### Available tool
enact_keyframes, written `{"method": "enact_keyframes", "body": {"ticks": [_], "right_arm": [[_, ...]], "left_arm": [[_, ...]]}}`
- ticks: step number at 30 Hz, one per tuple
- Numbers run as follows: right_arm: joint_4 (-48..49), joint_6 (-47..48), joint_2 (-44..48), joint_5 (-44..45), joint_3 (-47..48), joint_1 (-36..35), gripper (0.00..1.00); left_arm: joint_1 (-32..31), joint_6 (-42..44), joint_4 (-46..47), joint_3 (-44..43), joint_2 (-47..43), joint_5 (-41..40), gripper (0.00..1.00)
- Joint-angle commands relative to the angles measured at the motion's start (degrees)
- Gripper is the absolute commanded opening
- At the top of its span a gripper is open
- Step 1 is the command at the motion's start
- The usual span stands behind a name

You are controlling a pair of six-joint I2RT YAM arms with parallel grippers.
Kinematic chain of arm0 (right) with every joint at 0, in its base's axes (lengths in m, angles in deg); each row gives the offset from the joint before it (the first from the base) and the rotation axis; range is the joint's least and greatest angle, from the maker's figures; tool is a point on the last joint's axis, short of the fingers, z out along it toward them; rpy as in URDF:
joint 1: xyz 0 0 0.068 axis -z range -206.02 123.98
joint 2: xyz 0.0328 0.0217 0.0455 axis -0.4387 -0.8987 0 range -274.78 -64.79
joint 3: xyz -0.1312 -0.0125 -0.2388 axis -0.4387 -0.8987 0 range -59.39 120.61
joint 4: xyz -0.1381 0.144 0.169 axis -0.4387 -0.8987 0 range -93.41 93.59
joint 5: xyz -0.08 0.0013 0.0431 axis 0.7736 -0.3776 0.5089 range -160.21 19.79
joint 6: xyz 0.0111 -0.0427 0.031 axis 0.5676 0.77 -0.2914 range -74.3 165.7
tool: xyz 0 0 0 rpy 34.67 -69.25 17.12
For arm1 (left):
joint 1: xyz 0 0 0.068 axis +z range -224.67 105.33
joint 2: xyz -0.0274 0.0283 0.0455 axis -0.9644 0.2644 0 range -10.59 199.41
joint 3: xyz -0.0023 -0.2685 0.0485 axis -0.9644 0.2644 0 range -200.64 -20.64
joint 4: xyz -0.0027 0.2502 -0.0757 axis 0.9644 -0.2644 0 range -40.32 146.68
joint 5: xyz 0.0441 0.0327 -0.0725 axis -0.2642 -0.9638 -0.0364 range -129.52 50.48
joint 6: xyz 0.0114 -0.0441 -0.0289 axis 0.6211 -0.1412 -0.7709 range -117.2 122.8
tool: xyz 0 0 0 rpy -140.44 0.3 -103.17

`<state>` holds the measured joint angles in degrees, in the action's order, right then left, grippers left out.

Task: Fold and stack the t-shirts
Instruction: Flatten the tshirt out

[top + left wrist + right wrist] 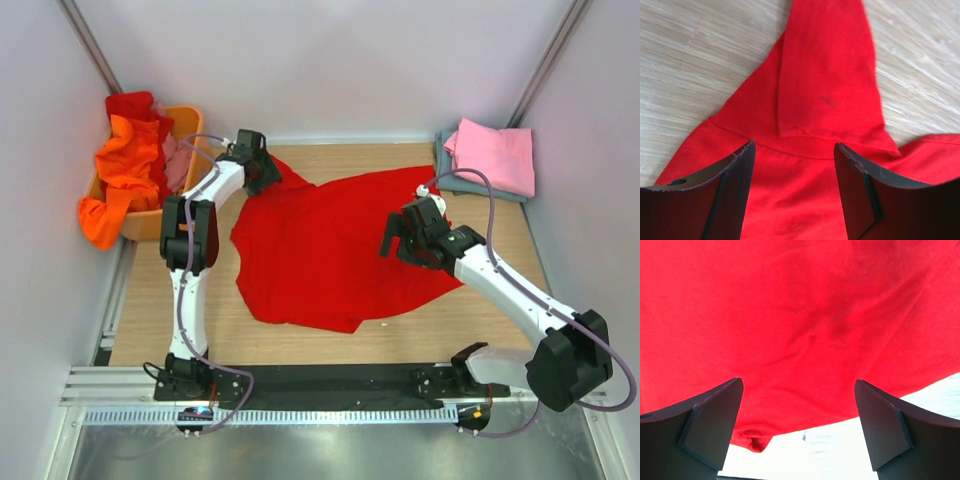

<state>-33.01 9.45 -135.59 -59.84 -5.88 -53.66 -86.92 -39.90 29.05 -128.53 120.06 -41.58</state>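
Observation:
A large bright red t-shirt (320,250) lies spread and rumpled on the wooden table. My left gripper (262,172) is open over its far left corner; the left wrist view shows a sleeve (827,75) and red cloth between the fingers (737,170). My right gripper (392,238) is open above the shirt's right part; the right wrist view shows red cloth (800,315) and its edge. A folded pink t-shirt (492,155) lies on a folded grey-blue one (447,178) at the far right. An orange t-shirt (115,180) hangs over the basket.
An orange plastic basket (150,222) stands at the far left with red, orange and pinkish cloth in it. White walls close in the table on three sides. A black rail runs along the near edge.

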Motion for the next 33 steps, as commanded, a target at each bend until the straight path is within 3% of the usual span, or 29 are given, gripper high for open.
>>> {"method": "enact_keyframes", "body": {"ticks": [1, 18, 22, 24, 28, 33], "right_arm": [[-0.8, 2.2, 2.5, 1.1, 2.9, 0.0, 1.00], [-0.3, 3.4, 3.2, 2.3, -0.3, 0.0, 1.00], [-0.1, 3.7, 3.0, 2.8, -1.1, 0.0, 1.00], [-0.1, 4.0, 2.9, 3.1, -1.4, 0.0, 1.00], [0.4, 4.3, 2.5, 3.3, -1.7, 0.0, 1.00], [0.0, 4.6, 2.3, 5.1, -0.1, 0.9, 1.00]], "left_arm": [[0.3, 0.2, 0.4, -2.8, 0.4, 1.0, 0.65], [-0.4, -0.3, 2.0, -7.9, 7.3, 0.5, 0.52], [-0.7, -0.3, 1.9, -9.9, 8.4, 1.1, 0.26], [-0.8, -0.4, 1.8, -10.7, 8.3, 1.4, 0.22], [-0.9, 0.1, 1.7, -12.0, 8.1, 1.7, 0.00], [-1.5, 1.7, -1.3, -8.9, 1.2, 0.8, 0.00]]}}
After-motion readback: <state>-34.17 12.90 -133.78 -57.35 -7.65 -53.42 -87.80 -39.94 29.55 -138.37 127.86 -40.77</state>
